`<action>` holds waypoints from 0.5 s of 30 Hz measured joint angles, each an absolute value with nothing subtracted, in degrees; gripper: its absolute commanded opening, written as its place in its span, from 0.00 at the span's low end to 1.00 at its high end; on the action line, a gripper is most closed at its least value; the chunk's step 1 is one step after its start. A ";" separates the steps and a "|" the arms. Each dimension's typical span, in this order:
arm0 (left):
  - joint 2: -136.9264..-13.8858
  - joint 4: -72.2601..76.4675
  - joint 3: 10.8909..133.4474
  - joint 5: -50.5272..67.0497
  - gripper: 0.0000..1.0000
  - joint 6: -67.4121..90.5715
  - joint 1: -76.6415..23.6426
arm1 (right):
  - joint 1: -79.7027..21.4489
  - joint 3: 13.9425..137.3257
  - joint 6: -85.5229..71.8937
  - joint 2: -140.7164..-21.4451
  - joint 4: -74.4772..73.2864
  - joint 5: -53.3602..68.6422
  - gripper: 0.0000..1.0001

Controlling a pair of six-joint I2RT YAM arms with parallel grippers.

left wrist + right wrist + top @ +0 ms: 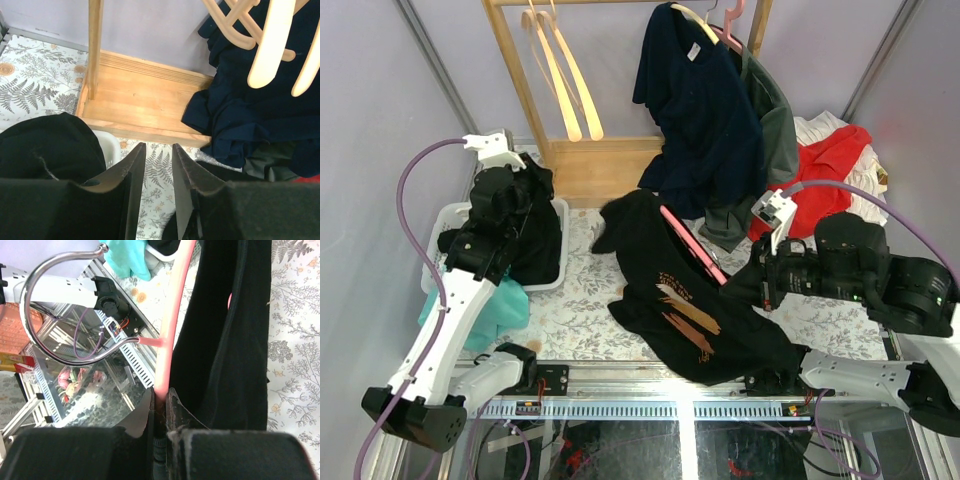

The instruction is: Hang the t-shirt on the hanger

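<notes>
The black t-shirt (690, 310) with its tan print lies crumpled on the patterned table, draped over the pink hanger (692, 245), whose bar pokes out at the shirt's upper part. At the shirt's right edge my right gripper (735, 285) is shut on the hanger. In the right wrist view its jaws pinch the pink hanger arm (170, 330), with the metal hook (55, 305) to the left and the t-shirt's black cloth (230, 340) to the right. My left gripper (159, 150) is open, and only fern tablecloth shows between its fingers. It hovers by the white basket (560, 215).
A wooden rack (600, 165) at the back holds cream hangers (560, 80) and a hanging navy t-shirt (705, 120). A red garment (825, 170) lies at the back right. The basket holds dark clothing, and a teal cloth (495, 310) lies in front of it.
</notes>
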State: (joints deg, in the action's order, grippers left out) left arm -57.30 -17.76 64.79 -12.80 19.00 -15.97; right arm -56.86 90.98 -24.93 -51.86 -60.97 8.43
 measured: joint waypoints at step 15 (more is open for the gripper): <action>-52.07 -20.97 70.67 13.98 0.34 13.87 -24.32 | -56.86 91.07 -24.18 -56.45 -59.75 12.14 0.00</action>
State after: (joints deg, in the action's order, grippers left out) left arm -52.07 -20.97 70.67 13.98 13.87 -24.32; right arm -56.86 91.07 -24.18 -56.45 -59.75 12.14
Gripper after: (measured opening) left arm 0.341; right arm 0.068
